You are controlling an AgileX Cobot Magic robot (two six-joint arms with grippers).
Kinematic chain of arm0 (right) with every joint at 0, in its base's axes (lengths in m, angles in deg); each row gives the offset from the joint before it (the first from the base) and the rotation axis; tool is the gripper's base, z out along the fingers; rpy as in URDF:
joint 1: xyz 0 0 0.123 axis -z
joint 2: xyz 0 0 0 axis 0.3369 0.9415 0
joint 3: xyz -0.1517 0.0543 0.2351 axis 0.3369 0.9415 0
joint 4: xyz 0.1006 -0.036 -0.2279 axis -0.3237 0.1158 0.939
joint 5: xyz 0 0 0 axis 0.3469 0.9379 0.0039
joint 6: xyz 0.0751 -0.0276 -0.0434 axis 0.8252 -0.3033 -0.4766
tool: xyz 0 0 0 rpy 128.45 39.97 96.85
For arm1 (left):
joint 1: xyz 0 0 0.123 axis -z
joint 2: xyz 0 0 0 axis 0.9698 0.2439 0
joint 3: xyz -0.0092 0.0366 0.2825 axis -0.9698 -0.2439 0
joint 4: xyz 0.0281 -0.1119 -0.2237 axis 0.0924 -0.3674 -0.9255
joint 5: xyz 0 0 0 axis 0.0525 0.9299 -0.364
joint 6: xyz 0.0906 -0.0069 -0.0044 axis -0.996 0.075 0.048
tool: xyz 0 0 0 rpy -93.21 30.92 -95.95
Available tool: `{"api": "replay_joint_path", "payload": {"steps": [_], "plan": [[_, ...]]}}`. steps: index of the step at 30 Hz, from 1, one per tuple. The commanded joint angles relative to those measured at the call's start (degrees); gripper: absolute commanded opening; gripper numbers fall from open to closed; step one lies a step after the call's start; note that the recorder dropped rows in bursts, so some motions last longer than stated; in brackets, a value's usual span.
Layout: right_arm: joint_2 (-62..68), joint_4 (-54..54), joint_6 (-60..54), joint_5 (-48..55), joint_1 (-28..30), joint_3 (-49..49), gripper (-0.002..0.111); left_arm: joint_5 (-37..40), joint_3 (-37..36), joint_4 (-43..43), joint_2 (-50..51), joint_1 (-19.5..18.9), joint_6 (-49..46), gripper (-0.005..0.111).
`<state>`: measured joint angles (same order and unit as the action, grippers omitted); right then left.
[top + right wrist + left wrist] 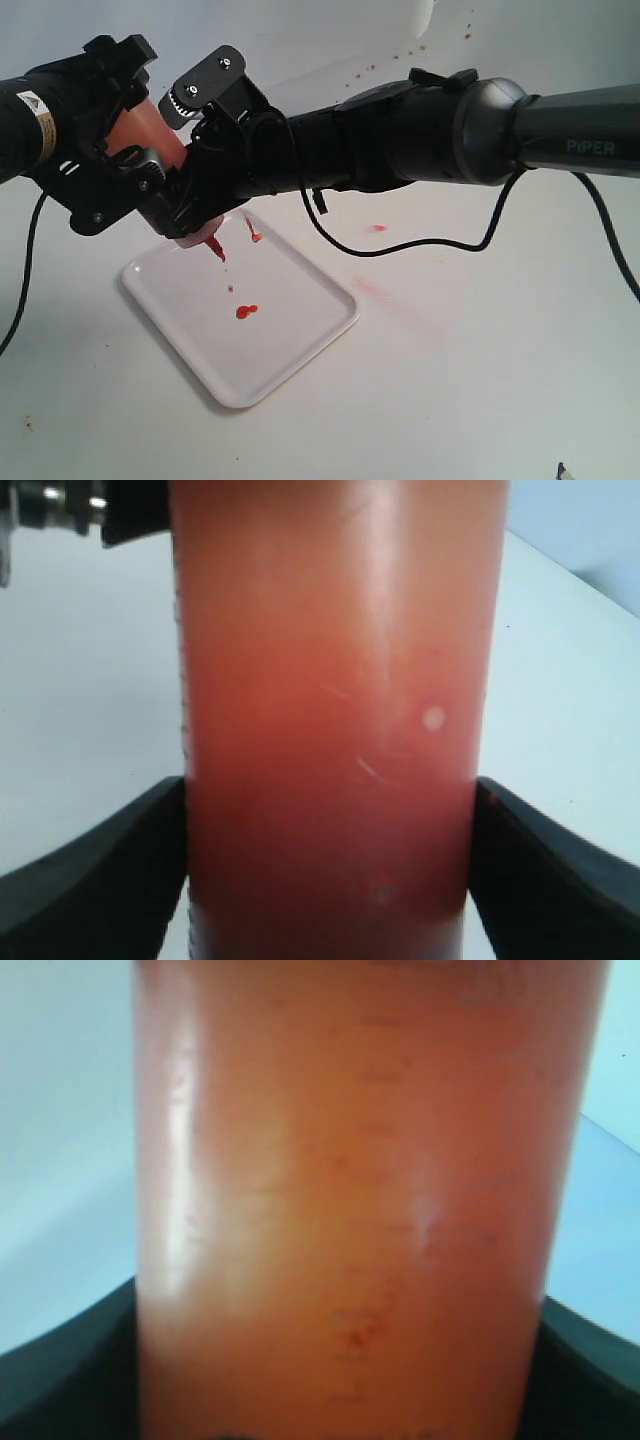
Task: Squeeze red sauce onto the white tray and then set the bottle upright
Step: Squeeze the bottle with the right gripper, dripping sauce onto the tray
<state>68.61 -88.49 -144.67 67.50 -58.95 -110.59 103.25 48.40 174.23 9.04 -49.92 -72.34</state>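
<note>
The bottle hangs tipped over, its red nozzle pointing down over the far left corner of the white tray. Both grippers are shut on its body: my left gripper holds the base end, and my right gripper reaches across and holds it nearer the cap. A blob of red sauce lies on the tray, with a tiny drop above it. The bottle fills the left wrist view between dark fingers. In the right wrist view the bottle sits clamped between black fingers.
Pale pink smears mark the white table right of the tray. A black cable loops under the right arm, and another hangs at the left edge. Red specks dot the back wall. A small dark object sits at the front right.
</note>
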Motion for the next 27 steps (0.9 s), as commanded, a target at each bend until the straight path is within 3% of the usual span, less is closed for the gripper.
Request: {"api": "replay_joint_path", "payload": {"steps": [1, 11, 13, 14, 15, 16, 17, 18, 19, 22, 27], "plan": [[0.00, 0.52, -0.04, -0.41, -0.28, -0.29, 0.000, 0.97, 0.62, -0.40, -0.37, 0.28, 1.27, 0.000], [0.00, 0.52, -0.04, -0.41, -0.28, -0.29, 0.000, 1.09, 0.62, -0.40, -0.37, 0.28, 1.27, 0.000], [0.00, 0.52, 0.72, -0.41, -0.28, -0.29, 0.006, 1.09, 0.62, -0.40, -0.37, 0.28, 1.27, 0.000], [0.00, 0.52, 1.84, -0.27, -0.17, -0.29, 0.013, 1.09, 0.62, -0.40, -0.37, 0.28, 1.27, 0.000], [0.00, 0.52, 3.59, 0.01, -0.17, -0.29, 0.033, 1.09, 0.62, -0.40, -0.37, 0.28, 1.27, 0.000], [0.00, 0.52, 4.19, -1.31, -0.17, -0.29, 0.062, 1.09, 0.62, -0.40, -0.37, 0.28, 1.27, 0.000], [0.00, 0.12, 4.71, -2.68, -0.17, -0.29, 0.074, 1.09, 0.62, -0.40, -0.37, 0.28, 1.27, 0.000], [0.00, 0.37, 4.39, -6.54, -0.17, -0.29, 0.099, 1.09, 0.62, -0.40, -0.37, 0.28, 1.27, 0.000], [0.00, 1.59, 4.40, -7.42, -0.17, -0.29, 0.105, 1.09, 0.62, -0.40, -0.37, 0.28, 1.27, 0.000], [0.00, 9.75, 5.10, -7.18, -0.17, -0.29, 0.105, 1.32, 0.62, -0.40, -0.37, 0.28, 1.17, 0.000], [0.00, 8.61, 5.32, -4.40, -0.17, -0.29, 0.105, 1.70, 0.62, -0.40, -0.37, 0.28, -0.35, 0.000]]}}
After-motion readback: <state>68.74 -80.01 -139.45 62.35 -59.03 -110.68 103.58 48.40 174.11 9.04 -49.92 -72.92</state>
